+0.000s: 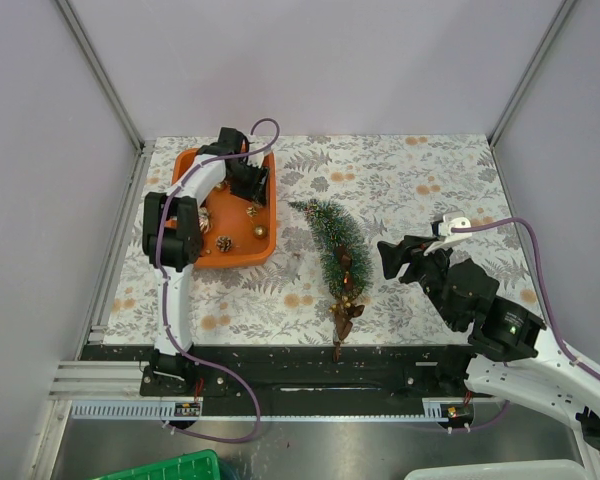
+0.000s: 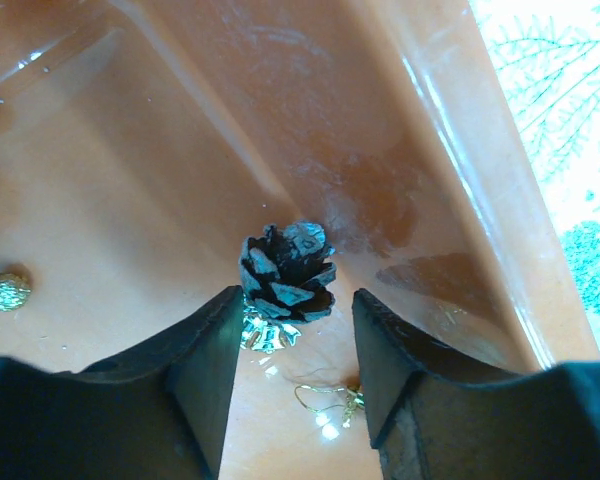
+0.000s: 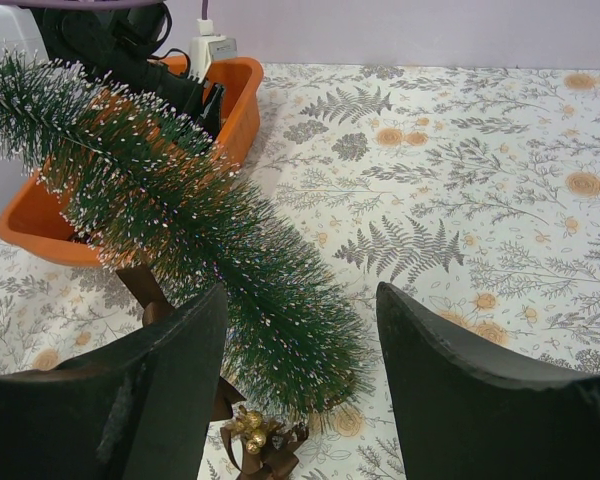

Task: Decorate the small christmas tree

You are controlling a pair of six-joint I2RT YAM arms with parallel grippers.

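The small christmas tree (image 1: pixel 332 243) lies on its side on the floral tablecloth, tip toward the tray. It fills the left of the right wrist view (image 3: pixel 200 240). A brown bow with gold beads (image 3: pixel 262 440) sits at its lower end (image 1: pixel 346 310). My left gripper (image 1: pixel 242 182) is open, low inside the orange tray (image 1: pixel 200 262). A dark pinecone ornament (image 2: pixel 288 272) with a silvery cap lies just ahead of its fingertips, not gripped. My left gripper (image 2: pixel 298 305) holds nothing. My right gripper (image 3: pixel 300 300) is open and empty, just right of the tree (image 1: pixel 392 258).
The tray floor (image 2: pixel 130 200) holds a gold glitter ball (image 2: pixel 8 291) and a thin gold loop (image 2: pixel 328 402). From above, another pinecone (image 1: pixel 223 243) and small gold ornaments (image 1: pixel 260 231) lie in the tray. Walls enclose the table on three sides.
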